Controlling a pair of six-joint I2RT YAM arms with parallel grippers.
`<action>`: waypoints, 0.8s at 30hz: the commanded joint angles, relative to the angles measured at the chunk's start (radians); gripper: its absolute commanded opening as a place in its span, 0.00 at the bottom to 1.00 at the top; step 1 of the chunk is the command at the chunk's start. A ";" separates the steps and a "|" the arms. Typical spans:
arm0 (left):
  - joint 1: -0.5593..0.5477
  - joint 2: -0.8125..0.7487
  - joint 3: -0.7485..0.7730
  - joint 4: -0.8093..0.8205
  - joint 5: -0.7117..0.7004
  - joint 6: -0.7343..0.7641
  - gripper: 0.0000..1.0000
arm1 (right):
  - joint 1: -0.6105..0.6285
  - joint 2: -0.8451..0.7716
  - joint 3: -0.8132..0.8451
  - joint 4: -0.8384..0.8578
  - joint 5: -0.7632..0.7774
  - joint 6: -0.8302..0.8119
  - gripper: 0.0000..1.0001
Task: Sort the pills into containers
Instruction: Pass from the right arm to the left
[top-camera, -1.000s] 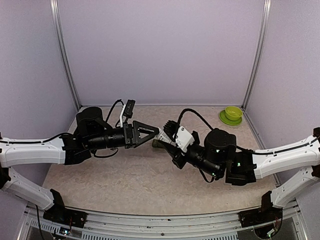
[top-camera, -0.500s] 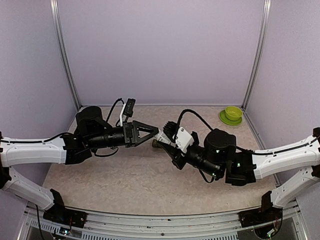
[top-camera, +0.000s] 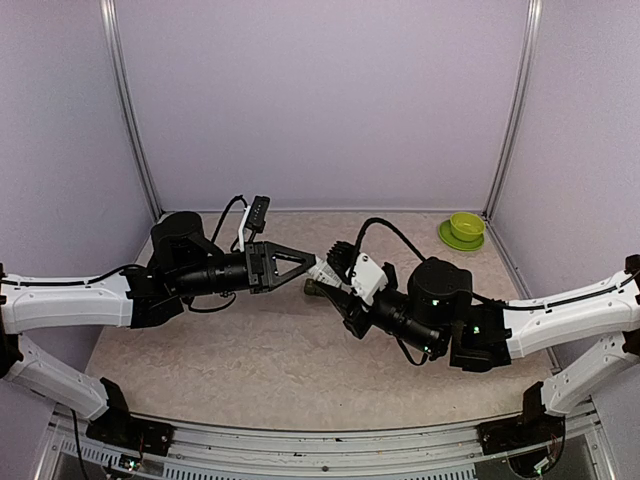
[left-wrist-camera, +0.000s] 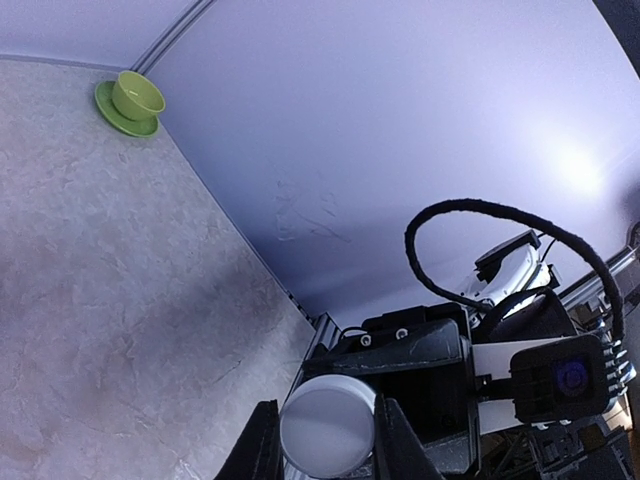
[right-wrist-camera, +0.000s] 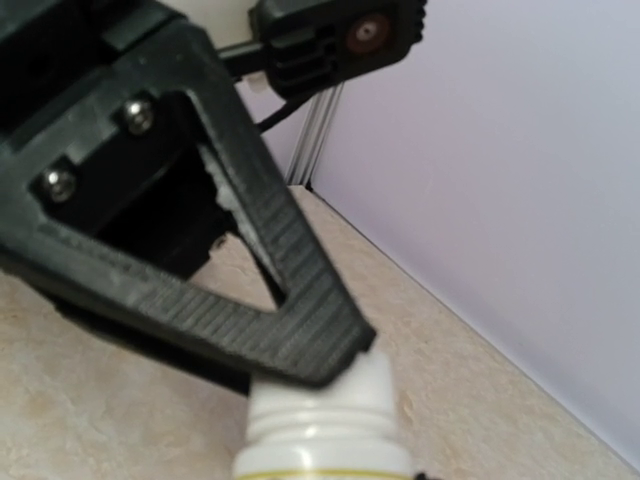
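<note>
A white pill bottle (right-wrist-camera: 325, 435) is held out over the middle of the table, with my right gripper (top-camera: 336, 277) shut on its body; its fingers are out of the right wrist view. My left gripper (top-camera: 316, 265) meets it from the left and is shut on the bottle's round white cap (left-wrist-camera: 328, 425), one black finger (right-wrist-camera: 300, 330) lying across the cap. Below the two grippers the dark green containers (top-camera: 316, 290) lie on the table, mostly hidden. No pills show.
A lime-green bowl (top-camera: 466, 226) on its saucer stands in the far right corner, also seen in the left wrist view (left-wrist-camera: 138, 95). Purple walls enclose the beige table (top-camera: 270, 350) on three sides. A black cable (left-wrist-camera: 500, 215) loops over the right arm.
My left gripper's jaws have closed in onto the bottle cap. Both arms have otherwise hardly moved.
</note>
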 joint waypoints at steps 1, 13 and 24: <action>-0.004 -0.007 -0.011 0.090 0.059 0.032 0.15 | 0.005 0.002 0.010 0.019 -0.048 0.054 0.26; -0.044 -0.015 -0.020 0.144 0.100 0.101 0.13 | -0.004 -0.018 0.006 0.050 -0.164 0.248 0.27; -0.006 -0.031 -0.026 0.089 0.031 0.072 0.11 | -0.004 0.022 0.036 -0.013 -0.105 0.211 0.69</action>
